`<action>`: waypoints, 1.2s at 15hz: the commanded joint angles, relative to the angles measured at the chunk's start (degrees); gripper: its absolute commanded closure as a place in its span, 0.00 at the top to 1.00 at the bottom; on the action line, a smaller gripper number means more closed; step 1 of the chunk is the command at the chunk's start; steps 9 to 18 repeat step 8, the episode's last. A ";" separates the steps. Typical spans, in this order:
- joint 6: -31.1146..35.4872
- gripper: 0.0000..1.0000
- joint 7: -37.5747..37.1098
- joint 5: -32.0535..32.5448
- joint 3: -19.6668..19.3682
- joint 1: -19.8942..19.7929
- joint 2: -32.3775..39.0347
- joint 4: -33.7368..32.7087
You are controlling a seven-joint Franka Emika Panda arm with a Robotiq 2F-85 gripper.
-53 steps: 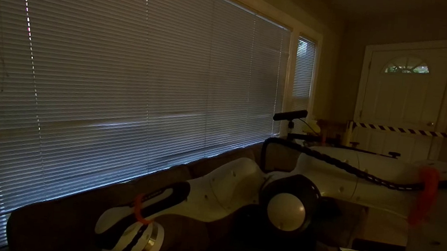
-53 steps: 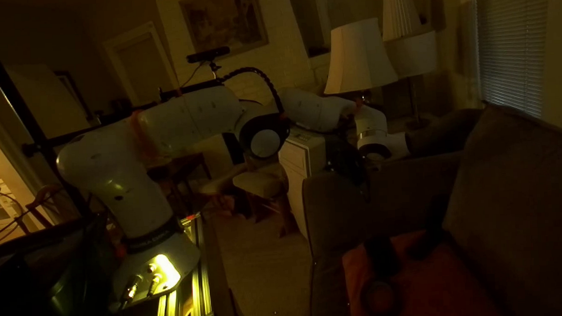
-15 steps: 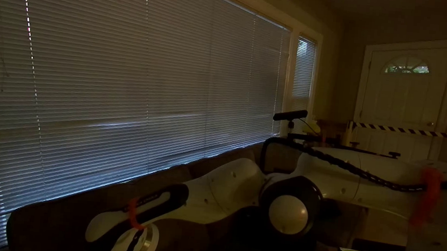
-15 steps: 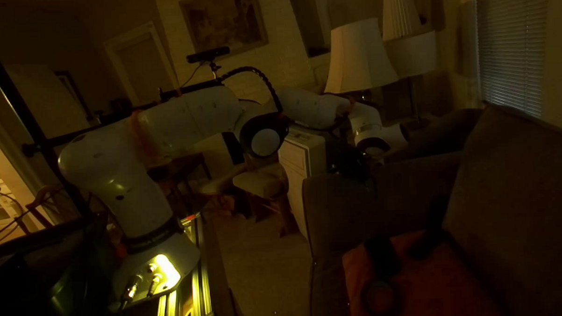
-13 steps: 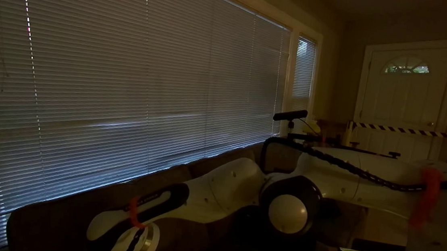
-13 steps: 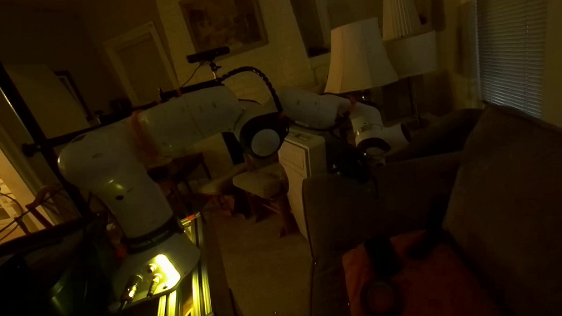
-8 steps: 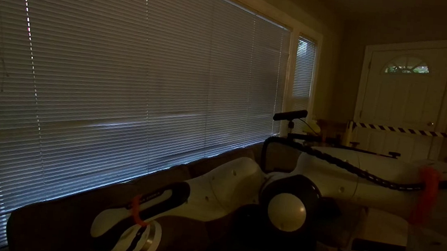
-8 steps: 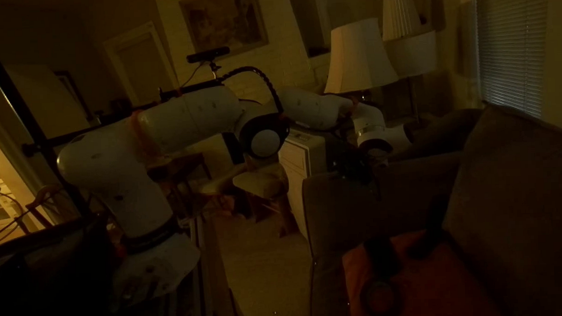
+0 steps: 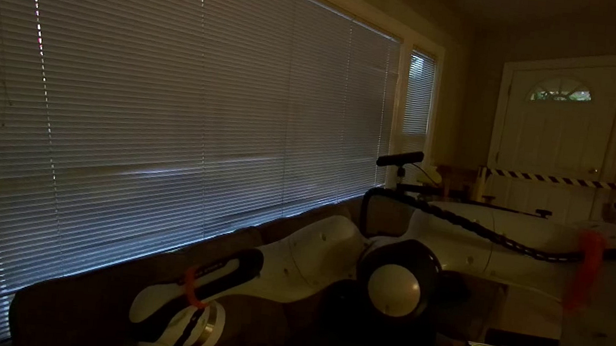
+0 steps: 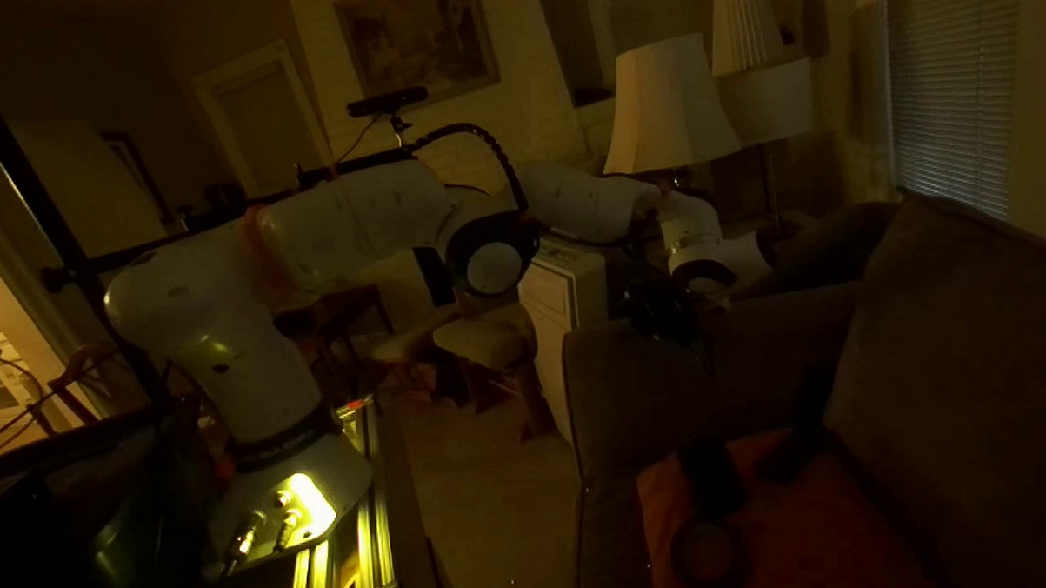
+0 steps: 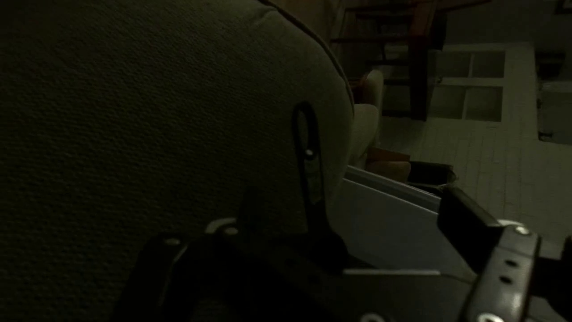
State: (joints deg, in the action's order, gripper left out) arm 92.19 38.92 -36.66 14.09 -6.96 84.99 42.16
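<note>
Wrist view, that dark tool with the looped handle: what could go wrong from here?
The gripper is open, its jaws apart on either side of the dark tool; no firm grip shows, so the tool could drop or tip. It appears over the rounded sofa arm, so it might slide off toward the pale cabinet. The picture is very dim, and I can't tell whether the tool touches the fabric, so its height could be misjudged.

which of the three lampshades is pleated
The upper lampshade, cut off by an exterior view's top edge: vertical pleats show, while the flared shade and drum shade look smooth.
</note>
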 commanded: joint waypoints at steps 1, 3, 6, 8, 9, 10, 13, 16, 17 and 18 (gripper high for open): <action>2.98 1.00 -0.86 -0.75 0.90 -2.09 0.20 0.84; 5.48 1.00 -5.15 -2.43 -1.22 -3.15 -3.62 7.03; 11.31 1.00 -8.41 -3.73 -2.84 -5.32 -8.84 15.87; 8.82 1.00 -6.95 -2.53 -2.11 -4.79 -4.50 8.95; 8.82 1.00 -6.95 -2.53 -2.11 -4.79 -4.50 8.95; 8.82 1.00 -6.95 -2.53 -2.11 -4.79 -4.50 8.95; 8.82 1.00 -6.95 -2.53 -2.11 -4.79 -4.50 8.95; 8.82 1.00 -6.95 -2.53 -2.11 -4.79 -4.50 8.95; 8.82 1.00 -6.95 -2.53 -2.11 -4.79 -4.50 8.95; 8.82 1.00 -6.95 -2.53 -2.11 -4.79 -4.50 8.95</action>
